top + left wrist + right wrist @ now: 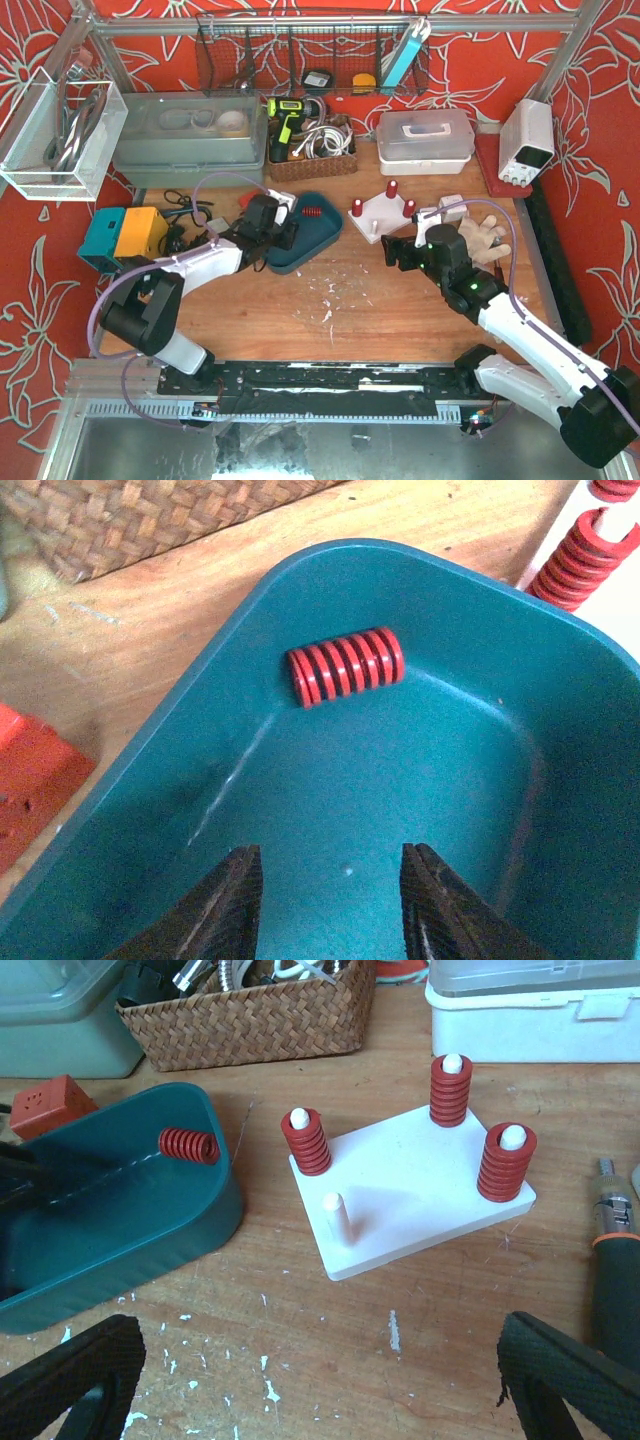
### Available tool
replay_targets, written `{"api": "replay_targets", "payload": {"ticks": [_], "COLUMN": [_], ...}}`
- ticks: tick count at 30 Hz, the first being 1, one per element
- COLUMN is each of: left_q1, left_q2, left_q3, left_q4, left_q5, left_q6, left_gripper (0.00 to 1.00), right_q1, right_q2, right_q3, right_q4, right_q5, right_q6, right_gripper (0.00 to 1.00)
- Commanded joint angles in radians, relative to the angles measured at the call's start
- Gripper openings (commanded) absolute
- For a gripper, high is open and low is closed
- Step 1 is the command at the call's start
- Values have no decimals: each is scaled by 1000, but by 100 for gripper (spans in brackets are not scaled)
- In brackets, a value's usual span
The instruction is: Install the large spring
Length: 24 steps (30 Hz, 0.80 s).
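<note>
A red spring [345, 667] lies on its side against the far wall of the teal tray [150, 780]. It also shows from the right wrist [190, 1146] and from above [311, 212]. My left gripper [332, 900] hangs inside the tray, short of the spring, with its jaws apart and nothing between them. On the white peg board [410, 1195], three pegs carry red springs. The near-left peg [337, 1218] is bare. My right gripper [320, 1380] hovers wide open over the wood in front of the board, holding nothing.
Behind the tray and board stands a wicker basket [250, 1015], with a white lidded box [530, 1005] to its right. An orange block [50, 1103] sits left of the tray. A tool with an orange band [615, 1260] lies right of the board.
</note>
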Motion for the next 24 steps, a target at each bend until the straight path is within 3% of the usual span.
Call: {"api": "replay_targets", "payload": {"ticks": [1, 12, 17, 24], "left_q1": [8, 11, 26, 28], "left_q2": [69, 167, 248, 298], "left_q3": [56, 143, 256, 288], "left_q4": [13, 86, -11, 0], "left_q5": [99, 187, 236, 231], "left_q6": [91, 580, 806, 1045], "left_gripper": [43, 35, 43, 46], "right_q1": [2, 3, 2, 3], "right_q2": [-8, 10, 15, -4], "right_q3": [-18, -14, -6, -24], "right_q4": [35, 33, 25, 28], "right_q5": [14, 17, 22, 78], "right_q6": [22, 21, 15, 10], "right_gripper": [97, 97, 97, 97]}}
